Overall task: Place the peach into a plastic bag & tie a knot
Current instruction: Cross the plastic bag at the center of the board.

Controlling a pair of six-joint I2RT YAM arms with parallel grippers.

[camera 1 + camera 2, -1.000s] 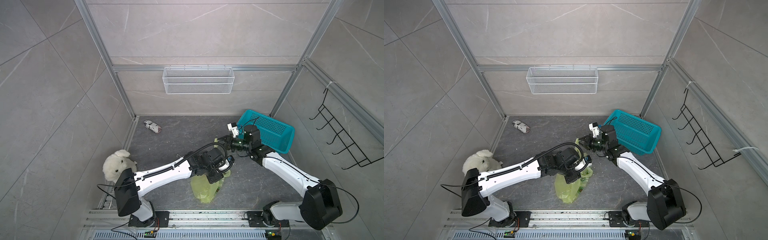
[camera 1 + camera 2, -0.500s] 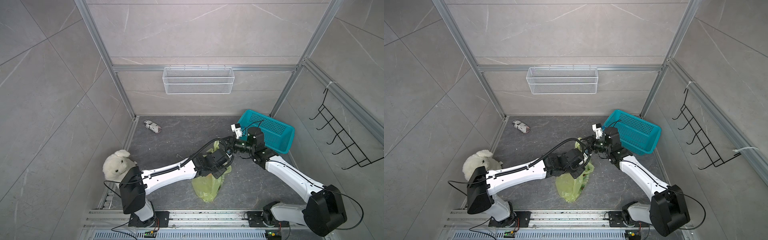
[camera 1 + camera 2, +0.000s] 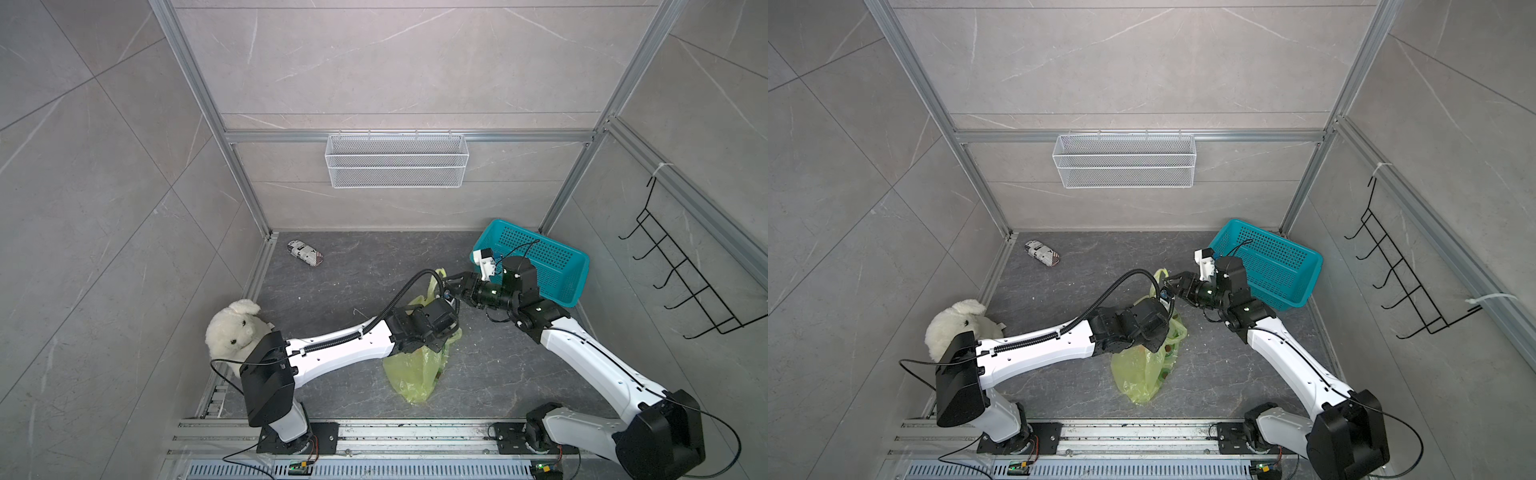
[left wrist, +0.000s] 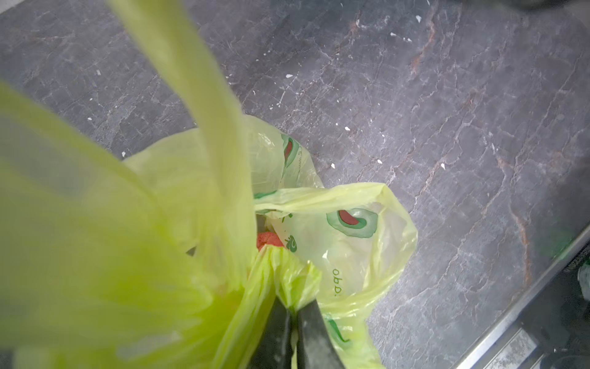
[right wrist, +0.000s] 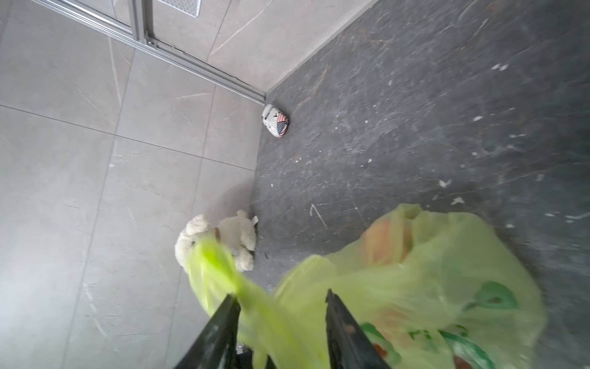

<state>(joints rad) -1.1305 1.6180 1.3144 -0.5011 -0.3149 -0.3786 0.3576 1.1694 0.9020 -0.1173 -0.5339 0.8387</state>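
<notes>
Left wrist view shows the left jaws pressed together on a bunched fold at the mouth of the plastic bag (image 4: 351, 223). Just past that pinch, a reddish peach (image 4: 267, 240) sits inside the bag. One handle strap (image 4: 198, 96) runs up close past the lens, blurred. In the right wrist view the right jaws stand spread, and a blurred length of yellow-green plastic passes between them without being squeezed. Both top views put the bag (image 3: 409, 374) on the dark table (image 3: 353, 282) in the near middle, with its closed end toward the near edge and its upper part hidden under the left arm's wrist. A loop of it rises toward the right jaws, which are just left of the teal basket (image 3: 552, 266) at the far right. A white plush toy (image 3: 232, 328) sits at the near left beside the wall, and a small printed pouch (image 3: 305, 252) lies in the far left corner.
</notes>
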